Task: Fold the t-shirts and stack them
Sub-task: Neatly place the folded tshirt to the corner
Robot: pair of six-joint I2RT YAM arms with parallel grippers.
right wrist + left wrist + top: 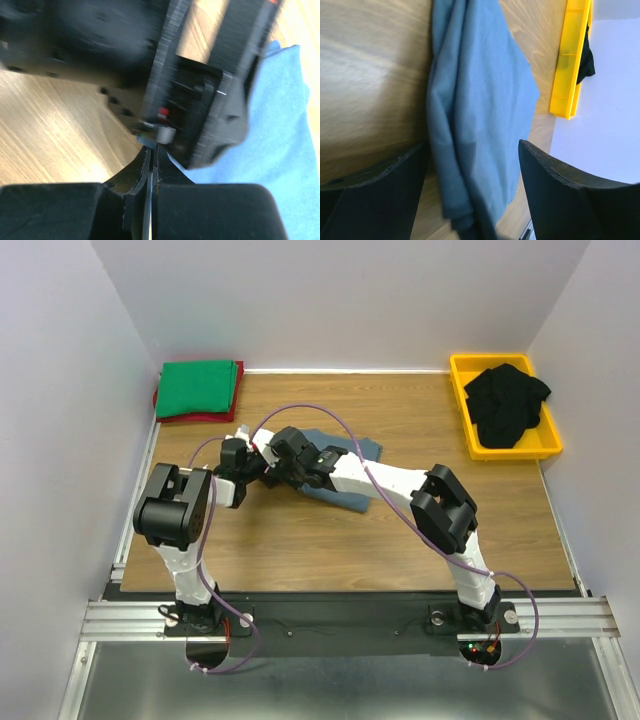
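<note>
Two grippers close together over the blue-grey shirt (475, 100) at mid-table.

The left gripper (470, 145) stood with its jaws wide, and its own camera showed the shirt's near end raised between them off the table (365, 75). The right gripper (151, 155) had its jaws pressed to a hairline slit with a scrap of blue at the tips, but whether any cloth was caught there could not be told. Its camera was mostly blocked by the blurred black body of the left gripper just ahead. Only the overhead view showed the right arm reaching across the shirt and the two grippers almost touching at its left end. That view also showed a folded green shirt (200, 382) on a red shirt (165, 410) in the far left corner, and black shirts (508, 405) heaped in the yellow bin (515, 453) at far right.
</note>
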